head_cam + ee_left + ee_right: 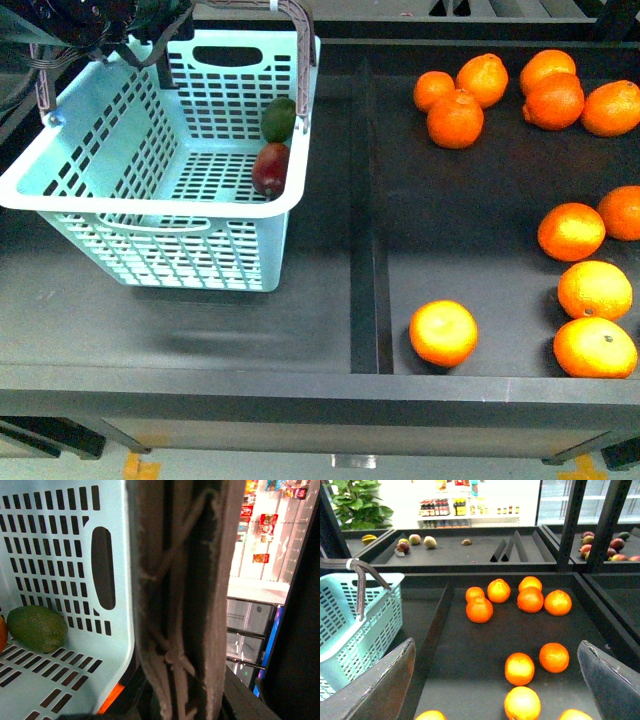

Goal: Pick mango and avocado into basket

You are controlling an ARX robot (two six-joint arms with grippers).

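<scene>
Sitting level on the dark shelf: basket (pixel 150 215), 2 brown-grey handles (pixel 300 40) raised and bunched. Lying inside the basket, against its right wall: avocado (pixel 279 119) and mango (pixel 270 168), touching, mango on the nearer side, both with long axes running roughly along that wall. Judging both fruits as already delivered. Hovering at the basket's far-left corner: left gripper (pixel 110 30), pressed right up against the bound handles (pixel 180 605) in its wrist view; whether clamped on them, impossible to tell. Hanging well apart from the basket, to its right, over the bin of oranges (pixel 520 669): right gripper (pixel 495 680), fingers (pixel 385 685) spread wide, holding nothing. Nearer arm to the basket: left, with both fruits lying across the basket from it, toward the right wall.
</scene>
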